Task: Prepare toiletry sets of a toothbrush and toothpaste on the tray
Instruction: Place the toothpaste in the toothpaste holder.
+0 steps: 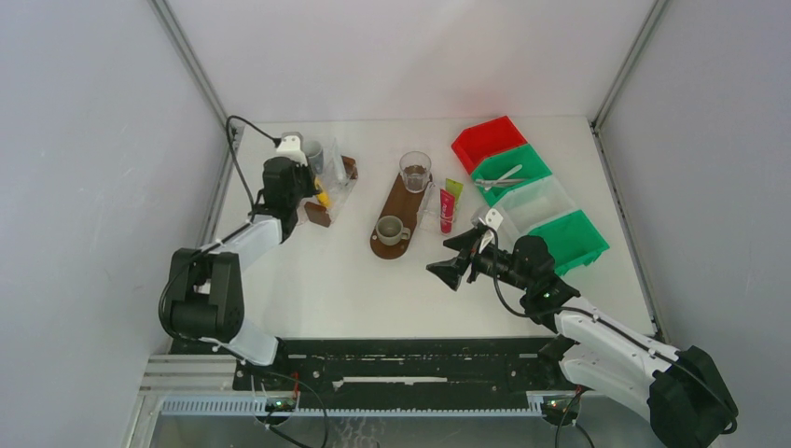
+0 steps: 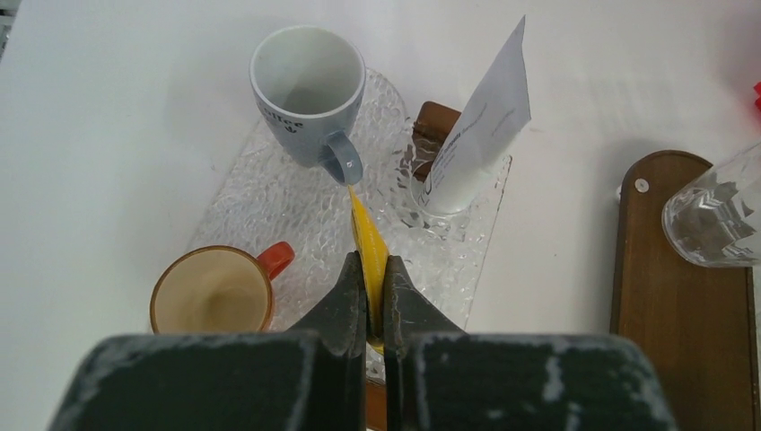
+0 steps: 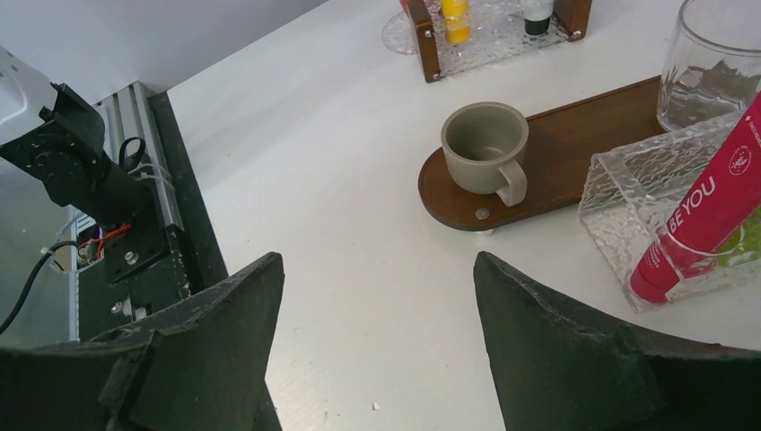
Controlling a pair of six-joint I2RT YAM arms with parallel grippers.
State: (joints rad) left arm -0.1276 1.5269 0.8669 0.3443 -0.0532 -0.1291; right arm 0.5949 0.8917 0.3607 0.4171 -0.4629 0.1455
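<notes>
Pinching a slim yellow piece (image 2: pixel 366 235) edge-on, the left claw (image 2: pixel 374 265) is closed right down on it in the lower middle of its wrist view, above the dimpled glass tray (image 2: pixel 260 202). I cannot tell whether that piece is a toothbrush handle or a flat tube. Its far tip points at the handle of the blue-grey mug (image 2: pixel 305 90) at upper centre, touching or not I cannot say.

The step in hand looks like setting the piece down as part of a set. Doing it well probably means lowering until the piece rests on the glass or inside a cup, and only then letting go. A thin thing freed from a height would likely skid on that bumpy surface.

A tan cup (image 2: pixel 213 292) with a red handle sits at the tray's lower left, and a white tube (image 2: pixel 476 135) stands cap-down at its right edge. Both narrow the bare patch, and the mug handle lies straight ahead.

More tubes are elsewhere. The pink-red tube (image 3: pixel 709 220) and lime green tube (image 3: pixel 743 242) lean in a clear box (image 3: pixel 619 193) at the right edge of the right wrist view. That box is just beside the wooden tray (image 3: pixel 574 144), which carries a grey mug (image 3: pixel 485 144) and a glass tumbler (image 3: pixel 713 63). The right claw (image 3: pixel 379 265) hangs wide open and empty over the worktop (image 3: pixel 359 180), near the box.

Coloured bins (image 1: pixel 511 170) fill the upper right of the top view. A pale slim thing lies in one green bin, too small to name.
</notes>
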